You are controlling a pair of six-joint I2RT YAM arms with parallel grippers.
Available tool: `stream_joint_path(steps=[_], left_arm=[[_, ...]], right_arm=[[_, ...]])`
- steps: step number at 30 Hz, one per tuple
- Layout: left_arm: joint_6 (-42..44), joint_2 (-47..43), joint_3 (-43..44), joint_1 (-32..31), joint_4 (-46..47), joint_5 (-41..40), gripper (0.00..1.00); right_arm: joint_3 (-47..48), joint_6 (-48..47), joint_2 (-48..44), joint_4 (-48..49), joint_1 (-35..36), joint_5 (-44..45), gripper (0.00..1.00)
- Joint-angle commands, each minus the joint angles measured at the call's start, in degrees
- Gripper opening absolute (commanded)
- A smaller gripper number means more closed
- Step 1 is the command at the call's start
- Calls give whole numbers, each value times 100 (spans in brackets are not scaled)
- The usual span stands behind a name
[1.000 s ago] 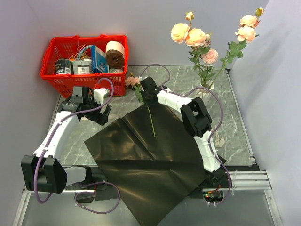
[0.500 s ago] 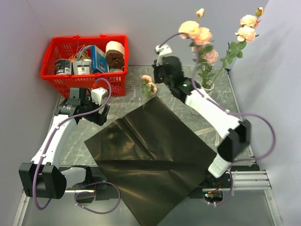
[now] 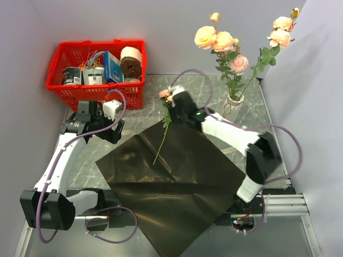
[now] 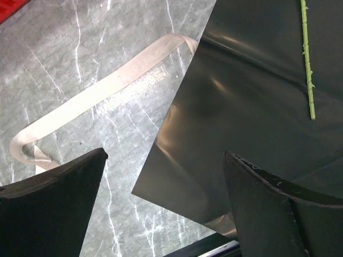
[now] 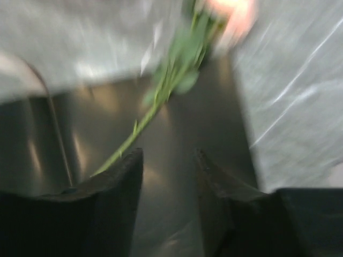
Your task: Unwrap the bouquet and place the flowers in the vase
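The slim white vase (image 3: 232,109) stands at the back right and holds several pale pink and peach flowers (image 3: 222,42). The dark wrapping paper (image 3: 171,182) lies spread flat. One rose (image 3: 163,131) lies loose, its stem on the paper and its bloom past the paper's far edge. My right gripper (image 3: 172,104) hovers by that bloom. In the right wrist view the right gripper (image 5: 169,158) is open and empty, with the stem (image 5: 161,96) just ahead of its fingers. My left gripper (image 4: 163,155) is open above the paper's left corner (image 4: 161,176).
A red basket (image 3: 69,88) with boxes, tins and a paper roll stands at the back left. A cream ribbon (image 4: 107,88) lies on the marble beside the paper, another ribbon (image 3: 249,155) lies at the right. Grey walls close in on both sides.
Half a second ago the right gripper was raised at the back middle. Now it has dropped back to the paper's far edge, its jaws have opened and the rose lies loose. Left arm barely moved.
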Motion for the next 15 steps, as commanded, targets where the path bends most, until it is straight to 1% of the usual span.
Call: stream_joint_path(steps=[1,5,7,10,14,15], left_arm=[[-57,-90,79,31,-12,101,96],[-40,-81,123,31,-38,92,96],[-22,-90,105,31,-38,57,96],[22,-81,79,31,-21,48,96],[57,-90,44,31,14,39,96],[74,-81,35,31,15,31,96]], right_arm=[[322,612,748,-259,150,37,56],[840,982,1443,-531,141,108,62],[1157,1175,1795,-602,150,309,66],[1482,1395,2155,-707,124,581,65],[1929,1519,2655,-769,88,601,64],[2053,1545,2762,-926,54,626,63]])
